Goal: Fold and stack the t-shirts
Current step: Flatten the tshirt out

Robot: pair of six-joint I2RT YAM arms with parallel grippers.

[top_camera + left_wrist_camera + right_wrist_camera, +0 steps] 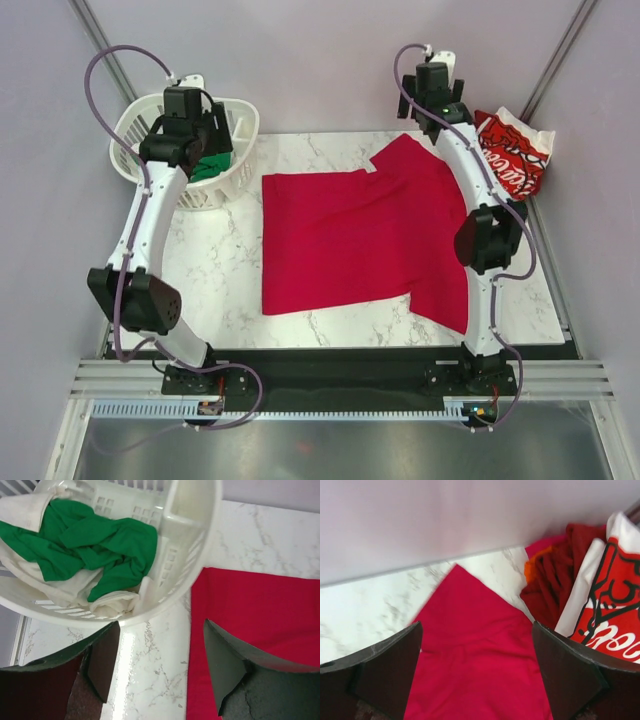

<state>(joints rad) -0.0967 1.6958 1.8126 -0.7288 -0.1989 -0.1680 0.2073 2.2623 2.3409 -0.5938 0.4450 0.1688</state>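
Crimson tee (350, 240) lies flat below the right gripper (476, 625), jaws released, empty; red-and-white tee (610, 615) to its right. Left gripper (160, 625) released, empty; green tee (90, 545) in basket (200, 530) just ahead.

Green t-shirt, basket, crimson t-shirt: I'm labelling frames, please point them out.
green t-shirt (95, 545), left wrist view, bunched middle.
basket (185, 545), left wrist view, right wall.
crimson t-shirt (340, 240), top external view, flat middle.

White slatted basket (215, 190) (far-left corner) on marble table (220, 270)
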